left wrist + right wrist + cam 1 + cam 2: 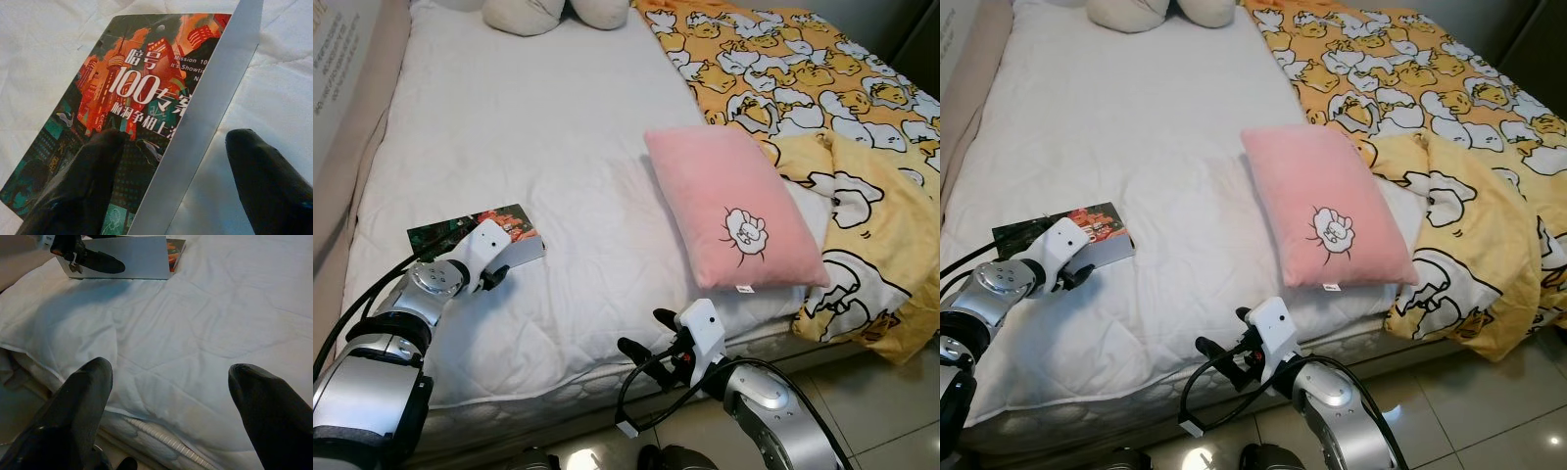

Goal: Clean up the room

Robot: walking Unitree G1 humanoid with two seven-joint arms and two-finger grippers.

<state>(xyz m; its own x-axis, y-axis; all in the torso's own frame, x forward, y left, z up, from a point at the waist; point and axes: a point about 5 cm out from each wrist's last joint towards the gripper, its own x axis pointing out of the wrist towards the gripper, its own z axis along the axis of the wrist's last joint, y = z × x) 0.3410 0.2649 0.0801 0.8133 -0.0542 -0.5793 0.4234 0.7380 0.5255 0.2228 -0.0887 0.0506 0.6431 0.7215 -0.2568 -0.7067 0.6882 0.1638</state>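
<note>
So the step in hand looks like picking the book (480,235) off the bed (538,127), first bit of tidying up. The book lies flat on the white mattress near the bed's left edge, colourful cover up, with a grey spine or cover edge facing the robot. The left end effector (168,188) is right at it, fingers spread apart, one finger (83,181) over the cover and the other (266,181) out over the sheet past the grey edge. Nothing clamped yet, it's just straddling that edge.

The right end effector (166,406) hovers low at the foot edge of the mattress, fingers wide apart and holding nothing, so I'd say it's idle for now.

Also on the bed: a pink pillow (734,211) toward the right and a yellow duck-print blanket (822,88) spilling off the right side, plus cream cushions (553,12) at the head.

My guess for the next move: the left fingers need to close across the book's edge. A flat book on a soft mattress is tricky, so the lower finger probably has to press into the padding to get under it, then lift
</note>
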